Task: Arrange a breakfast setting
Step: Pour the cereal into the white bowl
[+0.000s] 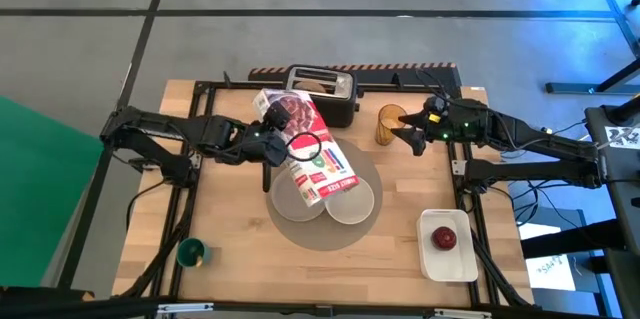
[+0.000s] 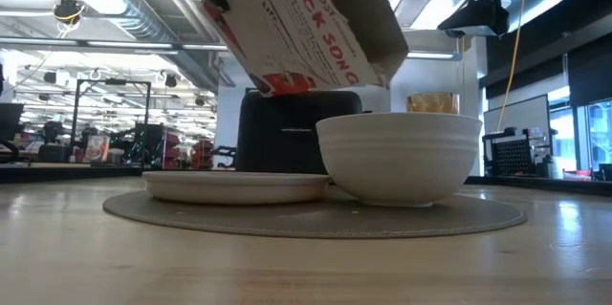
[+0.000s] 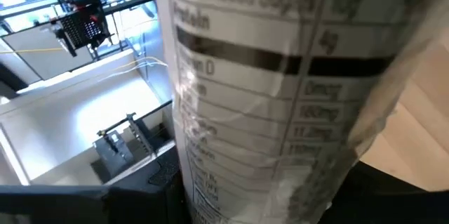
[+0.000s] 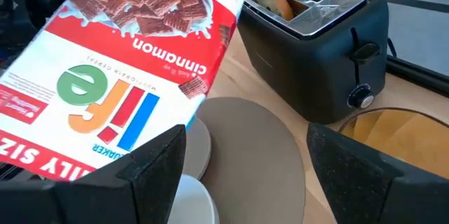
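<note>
My left gripper is shut on a red-and-white cereal box, which is tilted in the air over the round grey mat. On the mat stand the small grey plate and the white bowl. The box's open end hangs above the bowl. My right gripper is open and empty, right beside the amber cup at the far right. Ring-shaped bread sticks out of the toaster's slot. The red apple lies on the white tray. No spoon shows. My left gripper holds the cereal box near its raised, closed end, coming level from the table's left. The box's nutrition panel fills the middle of the wrist view and hides part of the fingers. The box is lifted clear and slants down, open end lowest, toward the bowl.
A black toaster stands at the far edge behind the mat. The white tray sits at the near right. A small green cup stands at the near left. Bare wood shows to the left of the mat.
</note>
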Motion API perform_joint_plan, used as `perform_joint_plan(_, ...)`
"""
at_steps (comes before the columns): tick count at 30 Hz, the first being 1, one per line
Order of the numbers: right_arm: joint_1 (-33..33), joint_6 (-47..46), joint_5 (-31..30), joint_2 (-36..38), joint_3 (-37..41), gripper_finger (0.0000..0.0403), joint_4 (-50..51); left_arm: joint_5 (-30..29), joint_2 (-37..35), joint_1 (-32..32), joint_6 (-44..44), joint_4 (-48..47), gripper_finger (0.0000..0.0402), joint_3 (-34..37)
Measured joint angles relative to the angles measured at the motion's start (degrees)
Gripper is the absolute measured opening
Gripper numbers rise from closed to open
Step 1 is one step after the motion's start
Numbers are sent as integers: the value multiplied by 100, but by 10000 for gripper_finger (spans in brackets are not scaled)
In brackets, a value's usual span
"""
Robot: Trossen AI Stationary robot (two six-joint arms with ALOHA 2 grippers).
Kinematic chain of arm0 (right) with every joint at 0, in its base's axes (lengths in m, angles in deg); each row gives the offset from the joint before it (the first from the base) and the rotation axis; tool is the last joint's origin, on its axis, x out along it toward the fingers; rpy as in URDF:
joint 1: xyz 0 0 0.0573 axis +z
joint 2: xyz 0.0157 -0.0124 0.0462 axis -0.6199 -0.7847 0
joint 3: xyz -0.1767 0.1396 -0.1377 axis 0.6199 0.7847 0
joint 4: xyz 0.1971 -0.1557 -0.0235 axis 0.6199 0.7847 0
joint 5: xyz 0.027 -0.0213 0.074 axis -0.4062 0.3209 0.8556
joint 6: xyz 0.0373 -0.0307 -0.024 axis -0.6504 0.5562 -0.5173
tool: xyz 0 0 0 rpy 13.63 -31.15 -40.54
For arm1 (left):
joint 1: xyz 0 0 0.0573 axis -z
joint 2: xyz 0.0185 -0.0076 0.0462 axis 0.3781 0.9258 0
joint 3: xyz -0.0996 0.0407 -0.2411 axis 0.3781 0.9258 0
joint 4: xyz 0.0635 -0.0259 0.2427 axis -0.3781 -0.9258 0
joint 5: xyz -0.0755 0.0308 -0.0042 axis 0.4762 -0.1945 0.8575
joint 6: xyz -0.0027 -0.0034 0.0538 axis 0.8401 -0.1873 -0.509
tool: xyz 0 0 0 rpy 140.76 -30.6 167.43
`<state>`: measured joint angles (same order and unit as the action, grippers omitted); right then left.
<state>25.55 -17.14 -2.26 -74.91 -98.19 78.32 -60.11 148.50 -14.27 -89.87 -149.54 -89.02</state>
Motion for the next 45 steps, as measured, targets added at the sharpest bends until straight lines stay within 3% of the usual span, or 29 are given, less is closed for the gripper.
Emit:
perform_joint_plan(16,2,31,373,0,0,287,56,-982,317,320,-75,28,208,4)
perform_joint_plan(34,2,185,382,0,0,287,52,-1382,335,693,-220,70,208,4)
perform_joint_plan(45,2,292,439,-1,0,287,47,-1509,335,691,-865,362,208,7)
